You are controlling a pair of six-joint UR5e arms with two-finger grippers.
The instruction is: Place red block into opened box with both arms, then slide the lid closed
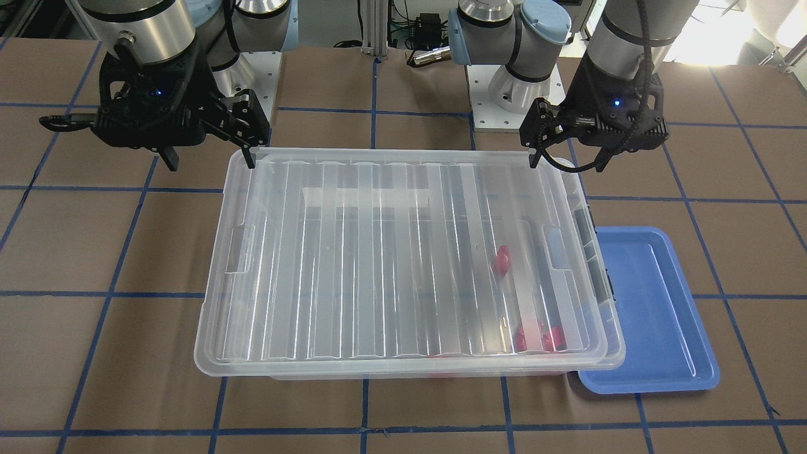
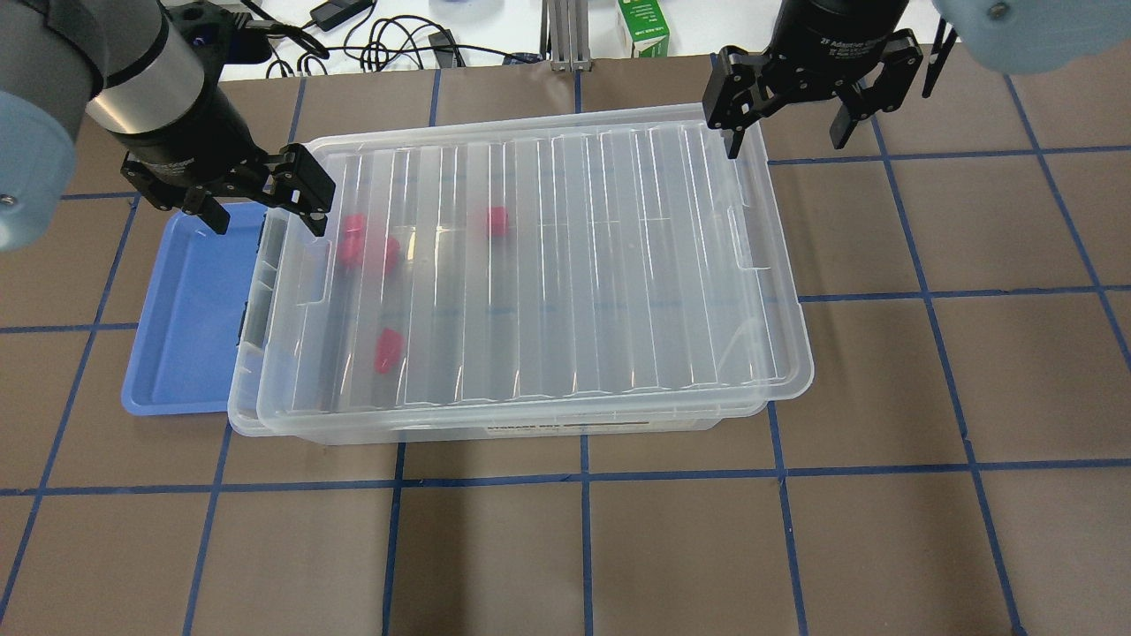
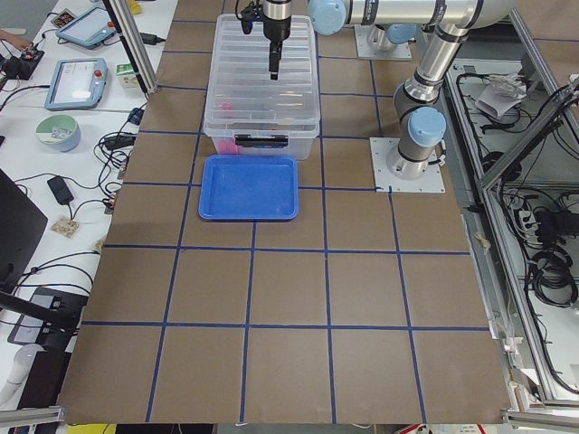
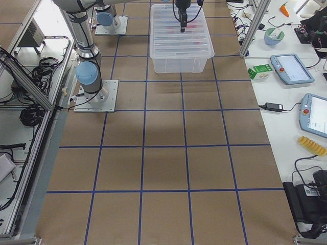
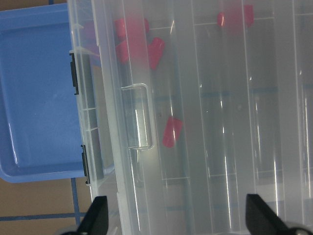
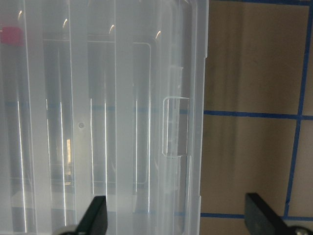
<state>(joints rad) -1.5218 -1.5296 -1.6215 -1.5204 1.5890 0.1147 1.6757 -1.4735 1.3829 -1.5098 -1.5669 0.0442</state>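
Observation:
The ribbed translucent lid [image 2: 565, 265] lies on the clear box [image 2: 247, 371], shifted a little toward my right, so the box's left rim [image 1: 596, 239] is uncovered. Through the lid I see several red blocks. The red block [image 2: 386, 349] [image 1: 502, 260] [image 5: 171, 132] lies alone on the box floor, and the others cluster near the left end. My left gripper [image 2: 265, 212] [image 1: 567, 165] [image 5: 177, 218] hangs open above the lid's left end, near its handle recess [image 5: 139, 117]. My right gripper [image 2: 786, 146] [image 1: 210, 164] [image 6: 176, 218] hangs open over the lid's right far corner, holding nothing.
An empty shallow blue tray [image 2: 185, 309] [image 1: 656, 315] lies against the box's left end, under the left gripper's outer finger. A green carton [image 2: 642, 26] and cables sit beyond the table's far edge. Brown table with blue tape lines surrounds the box.

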